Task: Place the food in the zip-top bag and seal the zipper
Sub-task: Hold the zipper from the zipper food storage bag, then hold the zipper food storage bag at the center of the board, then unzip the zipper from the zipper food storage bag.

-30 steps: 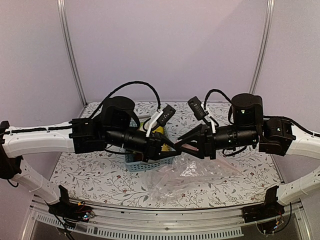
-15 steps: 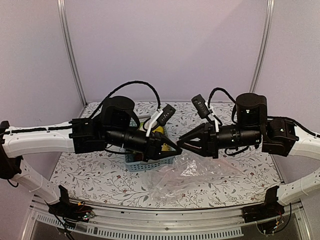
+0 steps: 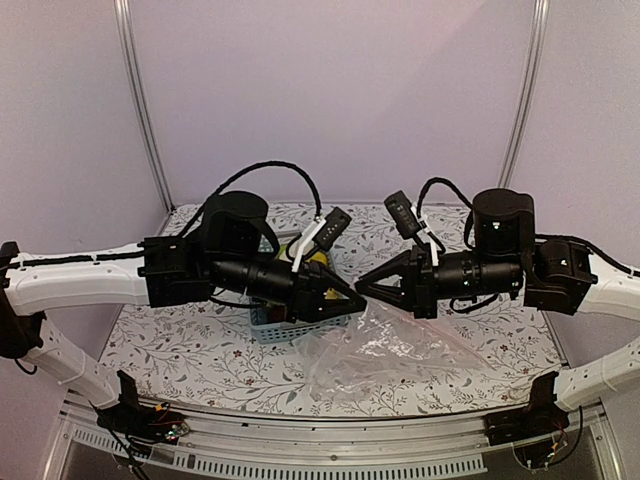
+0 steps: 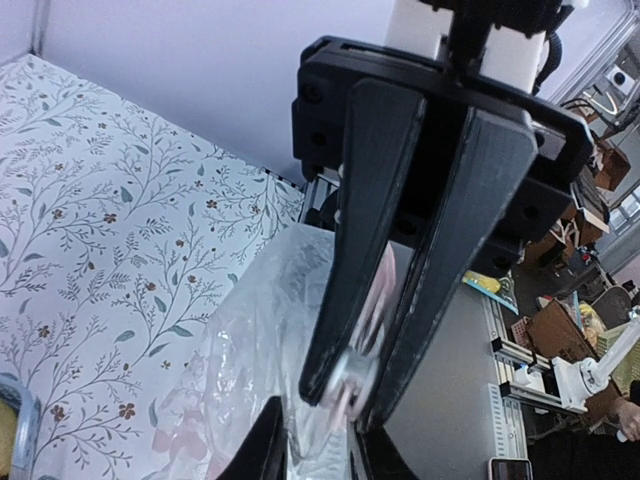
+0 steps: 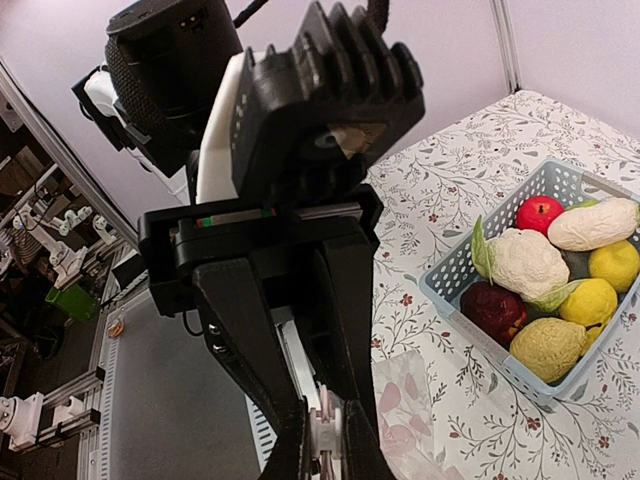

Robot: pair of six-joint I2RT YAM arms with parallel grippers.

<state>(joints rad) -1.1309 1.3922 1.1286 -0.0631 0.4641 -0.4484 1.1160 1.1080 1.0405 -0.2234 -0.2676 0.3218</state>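
Right gripper [image 4: 348, 392]: fingers narrow, nipped on a fold of clear film at the upper edge of the zip-top bag [image 3: 400, 345]. Left gripper [image 5: 325, 415]: slightly open, at the same raised edge. The two tips are nose to nose, about touching, up off the table [image 3: 180, 345].

The bag hangs from the right gripper's pinch alone and drapes down to the right, its lower part crumpled on the table. I can't pick out the zipper strip, and can't tell if the mouth is open.

Food [image 5: 525, 262] (cauliflower, apple, lemons, radish, dark purple piece) is all in the light-blue basket [image 5: 455, 275], just left of the bag and partly under the left arm. None is visible in the bag.

Handling, my guess:
- The film is very light, limp and slippery, with no shape of its own, so it should sag shut if released.
- Best hold is probably the stiffer mouth strip, one lip per gripper, so pulling apart opens it.
- The toy pieces look light and rigid, and the rounded ones may roll.

Pose: both forearms are roughly level, reaching in from each side to meet mid-table, with the wrist cameras facing each other.
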